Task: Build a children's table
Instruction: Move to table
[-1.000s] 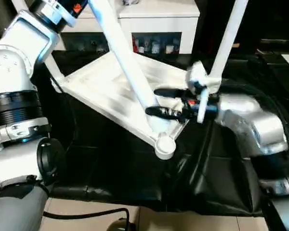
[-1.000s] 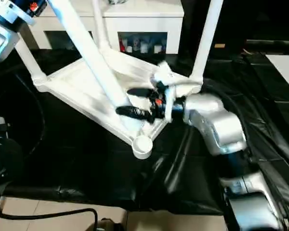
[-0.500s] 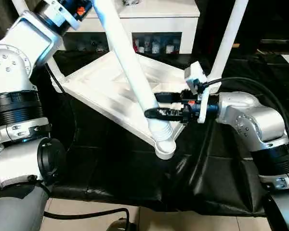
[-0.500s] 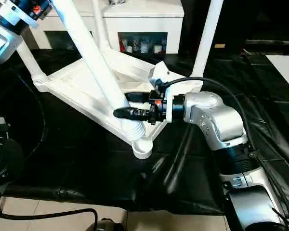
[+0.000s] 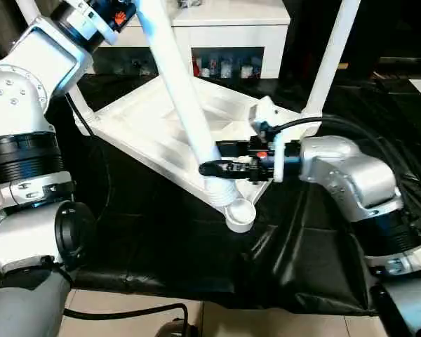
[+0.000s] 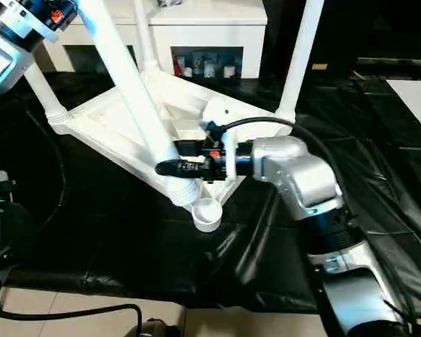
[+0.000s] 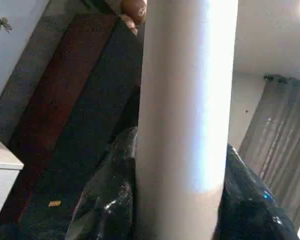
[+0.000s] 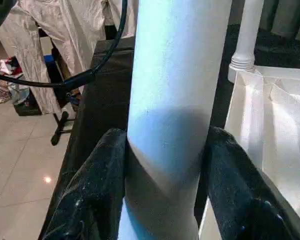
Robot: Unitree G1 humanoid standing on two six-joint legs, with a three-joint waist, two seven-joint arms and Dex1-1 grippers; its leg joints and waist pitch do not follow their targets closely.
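Right gripper [image 6: 170,159]: jaws closed on lower end of slanted white leg [image 5: 179,98], just above its ribbed threaded end at near corner socket [image 5: 239,213]; left gripper [image 7: 175,215]: jaws clamped on same leg near its upper end. Tabletop [image 5: 151,130]: white, ribbed underside up, on black-draped surface [image 5: 161,239]; further legs standing upright in other corners; white cabinet [image 5: 217,28] behind.

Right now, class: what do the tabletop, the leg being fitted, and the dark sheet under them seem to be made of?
Tabletop: probably moulded white plastic, matte; ribs show on its underside. Leg: likely the same plastic, smooth, with a ridged threaded end. Sheet: seemingly thin black plastic film, glossy and wrinkled.
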